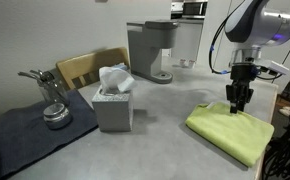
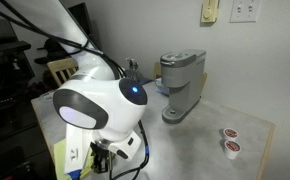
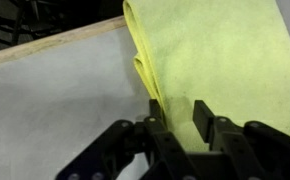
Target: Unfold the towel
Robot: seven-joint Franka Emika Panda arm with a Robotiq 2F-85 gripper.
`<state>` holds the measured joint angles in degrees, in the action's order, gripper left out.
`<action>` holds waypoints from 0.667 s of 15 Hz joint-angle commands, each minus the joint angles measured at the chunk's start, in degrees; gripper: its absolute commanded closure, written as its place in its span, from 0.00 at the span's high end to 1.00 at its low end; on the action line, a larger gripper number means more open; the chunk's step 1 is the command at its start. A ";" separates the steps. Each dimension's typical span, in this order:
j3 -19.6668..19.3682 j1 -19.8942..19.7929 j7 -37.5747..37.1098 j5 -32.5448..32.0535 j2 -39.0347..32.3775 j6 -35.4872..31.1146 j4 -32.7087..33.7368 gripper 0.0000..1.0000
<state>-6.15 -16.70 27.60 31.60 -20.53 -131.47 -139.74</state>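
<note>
The lime yellow-green towel lies folded on the grey table at the front corner. In the wrist view the towel fills the upper right, with its layered folded edge running down the left side. My gripper points down at a slant onto the towel's far part. In the wrist view the gripper is open with a narrow gap: one finger sits at the folded edge, the other on the cloth, and flat towel shows between them. In an exterior view only a sliver of towel shows behind the arm.
A grey tissue box with white tissue stands mid-table beside a dark grey-blue mat holding a metal object. A coffee maker stands at the back. Coffee pods lie close together. The table edge runs close to the towel.
</note>
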 commanded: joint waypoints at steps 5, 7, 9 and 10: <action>1.26 -1.15 1.48 0.73 -1.43 -0.83 0.96 0.00; 1.46 -0.97 1.50 0.56 -0.81 -0.43 0.71 0.01; 1.91 -0.52 1.43 0.12 0.47 -0.13 0.11 0.01; 2.19 -0.10 1.20 -0.41 1.18 -0.01 -0.20 0.01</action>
<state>-5.23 -16.68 27.98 31.58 -20.53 -131.47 -139.58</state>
